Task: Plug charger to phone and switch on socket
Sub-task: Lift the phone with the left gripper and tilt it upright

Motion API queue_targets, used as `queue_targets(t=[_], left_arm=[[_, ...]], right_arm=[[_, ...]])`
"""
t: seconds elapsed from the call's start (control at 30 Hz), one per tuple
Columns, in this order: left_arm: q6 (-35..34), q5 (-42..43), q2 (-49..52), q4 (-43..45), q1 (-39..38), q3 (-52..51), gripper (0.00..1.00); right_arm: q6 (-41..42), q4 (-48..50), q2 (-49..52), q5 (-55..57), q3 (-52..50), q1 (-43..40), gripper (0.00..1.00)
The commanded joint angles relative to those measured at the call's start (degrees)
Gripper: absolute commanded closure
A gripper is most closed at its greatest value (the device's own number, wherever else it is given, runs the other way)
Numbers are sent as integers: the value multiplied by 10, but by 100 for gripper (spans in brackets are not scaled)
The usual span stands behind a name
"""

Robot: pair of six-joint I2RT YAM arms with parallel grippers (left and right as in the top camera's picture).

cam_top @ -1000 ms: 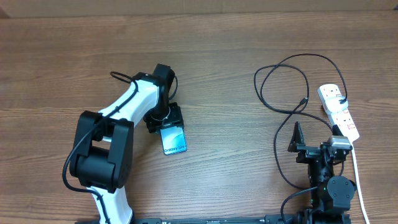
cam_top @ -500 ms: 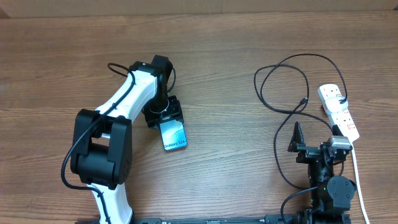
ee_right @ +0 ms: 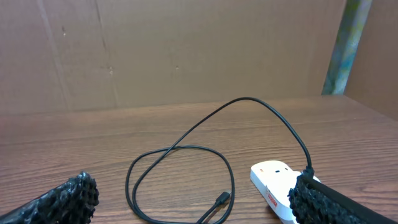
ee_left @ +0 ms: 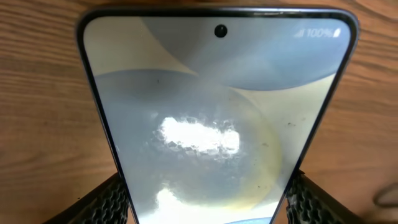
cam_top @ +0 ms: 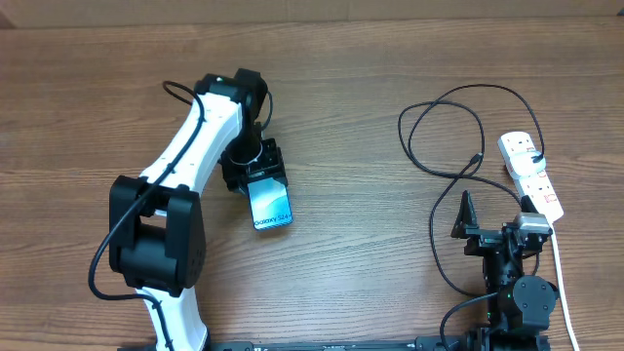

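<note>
The left gripper (cam_top: 260, 176), clamped on the phone's (cam_top: 271, 205) top end, has lifted it off the table, well left of the socket (cam_top: 531, 175). The right gripper (cam_top: 497, 222) waits spread open just below the socket. The charger (ee_right: 245, 99) is plugged into the socket, but plugging in the phone hasn't begun.

The brown wooden table (cam_top: 370, 78) carries the charger (ee_right: 247, 99) on its right half. The thin black cable lies in loose overlapping loops with its tip (cam_top: 476, 158) free on the wood, and one run reaches the socket (cam_top: 532, 175). The white socket lies flat near the right edge, slanted, its thick cord (cam_top: 561, 283) trailing toward the near edge. Left of centre is the phone (cam_top: 270, 203), screen up; it is held above the wood.
</note>
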Motion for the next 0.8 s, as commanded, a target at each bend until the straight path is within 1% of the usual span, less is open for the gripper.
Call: queue_targets(t=[0.0, 0.17, 0.43, 0.57, 0.77], left_arm=[[42, 51, 3, -25, 13, 35, 50], [52, 89, 3, -51, 25, 47, 51], [65, 219, 3, -55, 51, 46, 51], [81, 253, 3, -60, 62, 46, 51], [110, 269, 3, -72, 70, 46, 51]], right_arm=[[-7, 4, -3, -4, -6, 3, 0], [-7, 4, -3, -4, -6, 3, 0], [-7, 4, -3, -4, -6, 3, 0], [-7, 4, -3, -4, -6, 3, 0], [-7, 4, -3, -4, -6, 3, 0]])
